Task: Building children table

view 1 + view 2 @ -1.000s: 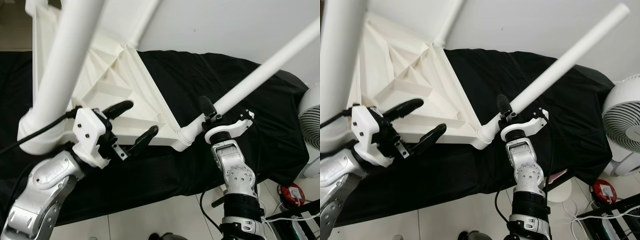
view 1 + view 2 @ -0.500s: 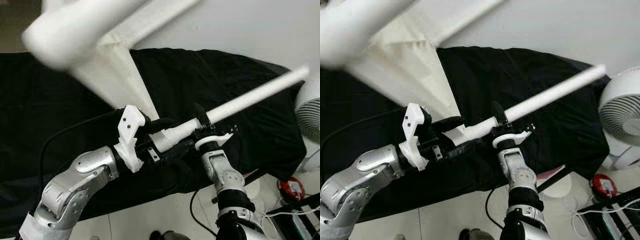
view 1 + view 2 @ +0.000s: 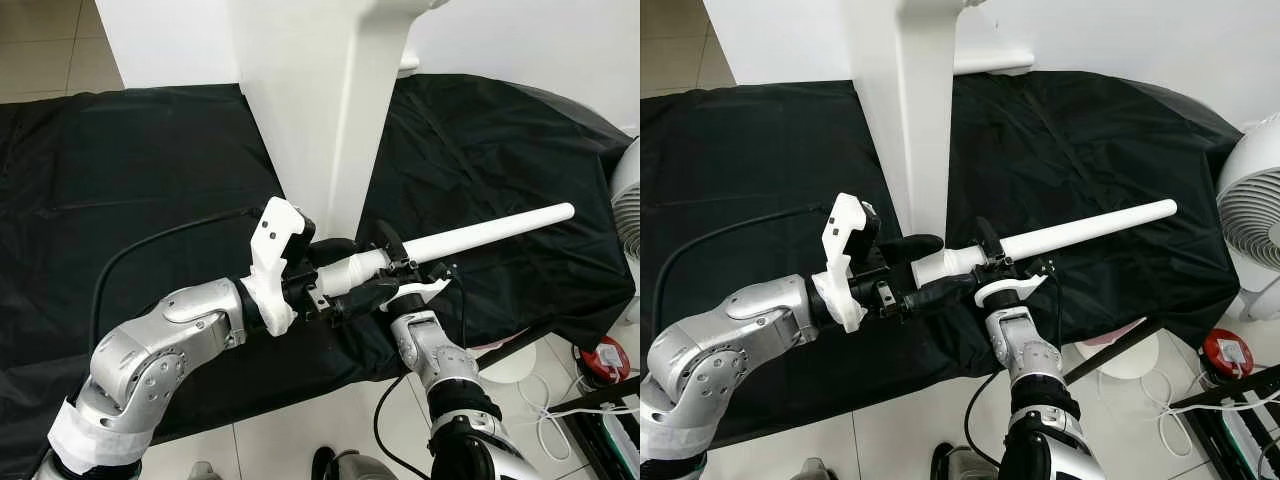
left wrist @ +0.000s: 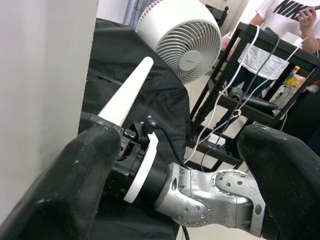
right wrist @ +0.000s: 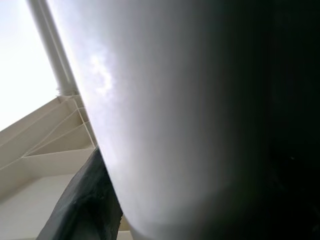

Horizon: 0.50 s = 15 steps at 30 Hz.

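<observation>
I have the white table leg held in my right end effector, low and near me, lying almost level across the near edge of the black-draped surface. Its thick socket end sits toward my left and its slim tip points out to the right, toward the white fan.

My left end effector is open beside the thick end of the leg, one black finger over the top and one under, right where the collar widens. I judge it is there to take hold of the joint end, since that is the part that has to seat into the table. In the left wrist view my two black fingers frame the leg as it tapers away toward the fan.

My right end effector grips the leg just to the right of the left one, nearly touching it, with its white bracket curving under the shaft. Holding it there keeps the long leg from swinging on its far, unsupported end.

The white table body stands up on edge just beyond my grip, rising out of the top of the frame, and the leg's thick end meets it at its lower near corner. The right wrist view looks along a broad white tube, with the ribbed underside of the table past it. I cannot tell whether the leg is fully seated.
</observation>
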### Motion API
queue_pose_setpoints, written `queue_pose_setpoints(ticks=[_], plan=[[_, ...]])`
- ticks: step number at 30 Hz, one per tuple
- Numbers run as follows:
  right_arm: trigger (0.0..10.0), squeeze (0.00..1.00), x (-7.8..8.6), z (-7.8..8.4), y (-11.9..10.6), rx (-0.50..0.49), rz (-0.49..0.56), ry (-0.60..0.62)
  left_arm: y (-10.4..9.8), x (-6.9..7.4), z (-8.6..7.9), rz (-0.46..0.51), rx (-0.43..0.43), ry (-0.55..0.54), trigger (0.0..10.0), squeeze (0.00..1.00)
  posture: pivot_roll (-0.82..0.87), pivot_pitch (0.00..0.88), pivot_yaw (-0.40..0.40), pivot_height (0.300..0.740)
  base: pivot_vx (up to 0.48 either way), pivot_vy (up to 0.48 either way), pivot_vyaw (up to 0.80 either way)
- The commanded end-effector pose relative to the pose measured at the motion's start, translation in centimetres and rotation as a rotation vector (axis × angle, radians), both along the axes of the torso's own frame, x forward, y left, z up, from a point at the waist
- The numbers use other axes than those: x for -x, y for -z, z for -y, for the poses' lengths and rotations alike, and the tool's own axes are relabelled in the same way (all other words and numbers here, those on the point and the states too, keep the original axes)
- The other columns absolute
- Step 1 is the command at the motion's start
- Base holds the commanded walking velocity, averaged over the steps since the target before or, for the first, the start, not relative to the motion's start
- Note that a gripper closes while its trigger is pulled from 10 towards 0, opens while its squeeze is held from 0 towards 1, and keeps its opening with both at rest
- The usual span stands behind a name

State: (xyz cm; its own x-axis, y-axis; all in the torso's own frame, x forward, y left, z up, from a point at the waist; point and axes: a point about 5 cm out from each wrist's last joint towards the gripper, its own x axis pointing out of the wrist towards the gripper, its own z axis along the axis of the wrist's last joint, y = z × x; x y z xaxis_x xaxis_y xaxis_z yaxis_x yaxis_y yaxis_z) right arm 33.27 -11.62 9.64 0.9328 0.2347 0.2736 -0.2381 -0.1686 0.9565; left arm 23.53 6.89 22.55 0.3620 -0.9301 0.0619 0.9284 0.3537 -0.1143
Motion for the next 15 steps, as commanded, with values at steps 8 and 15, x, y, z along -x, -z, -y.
queue_pose_setpoints(ticks=[8, 15], plan=[[10.0, 0.0, 0.7, -2.6, 1.7, -0.068, -0.078, -0.07, 1.5, -0.1, 0.3, -0.054, -0.052, -0.037, 10.0, 0.0, 0.16, 0.184, -0.044, 0.74, 0.0, 0.0, 0.0], [10.0, 0.0, 0.9, -2.8, 1.8, -0.061, -0.064, -0.086, 2.3, -1.0, 0.8, -0.049, -0.062, -0.036, 10.0, 0.0, 0.14, 0.184, -0.05, 0.74, 0.0, 0.0, 0.0]])
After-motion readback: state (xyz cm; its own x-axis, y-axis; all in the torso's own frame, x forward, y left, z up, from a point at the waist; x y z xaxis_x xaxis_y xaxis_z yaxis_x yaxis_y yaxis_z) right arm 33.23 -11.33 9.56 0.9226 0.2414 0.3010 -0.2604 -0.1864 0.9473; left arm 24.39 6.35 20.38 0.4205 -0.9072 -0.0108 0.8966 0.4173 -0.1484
